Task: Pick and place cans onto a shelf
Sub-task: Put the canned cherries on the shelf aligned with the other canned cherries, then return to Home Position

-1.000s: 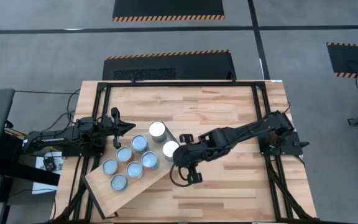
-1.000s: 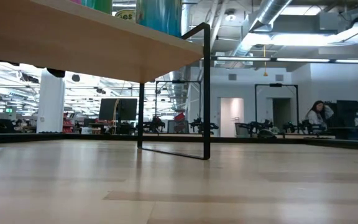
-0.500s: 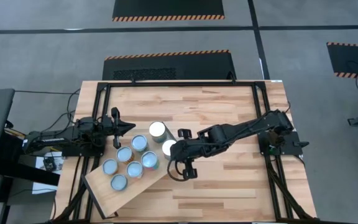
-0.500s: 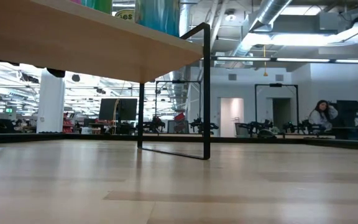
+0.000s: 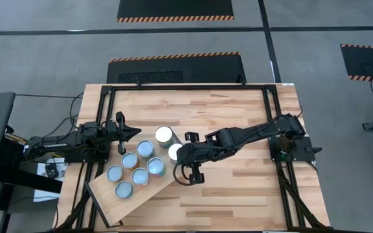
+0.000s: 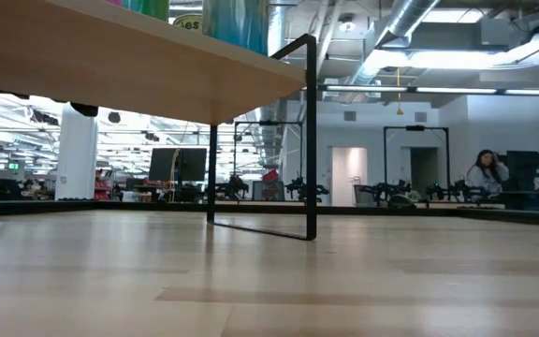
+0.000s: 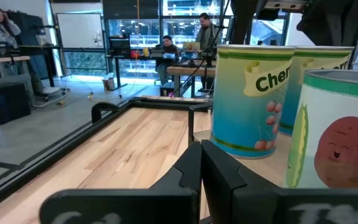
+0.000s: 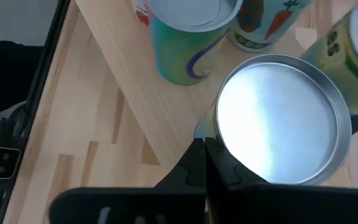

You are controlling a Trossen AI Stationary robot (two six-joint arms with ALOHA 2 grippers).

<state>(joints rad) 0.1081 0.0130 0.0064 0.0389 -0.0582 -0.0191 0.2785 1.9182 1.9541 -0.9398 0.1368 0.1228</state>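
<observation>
Eight cans stand together on the shelf (image 5: 125, 197), the light plank lying at an angle across the front left part of the desk (image 5: 238, 116). Six small ones with pale blue tops cluster in the middle of the plank, among them one at the near left (image 5: 124, 189) and one toward the right edge (image 5: 156, 166). Two larger, whiter-topped cans sit at the plank's far right end: one farther back (image 5: 164, 135), and a big can (image 8: 281, 118) just beside it, partly covered from above by the right arm.

The right tool (image 5: 195, 176) hangs just over the plank's right edge, right beside that big can. In its wrist camera its two dark fingers (image 8: 197, 165) are pressed together with nothing between them, their tips at the rim of the can's silver lid.

The left tool (image 5: 123, 133) waits at the desk's left side, close to the back of the shelf. Its fingers (image 7: 191, 168) are likewise closed and empty, pointing past a teal cherry-labelled can (image 7: 253, 99) close in front.

From desk level, the plank shows raised on a thin dark frame (image 6: 309, 140), and a person (image 6: 483, 174) sits far back in the room.
</observation>
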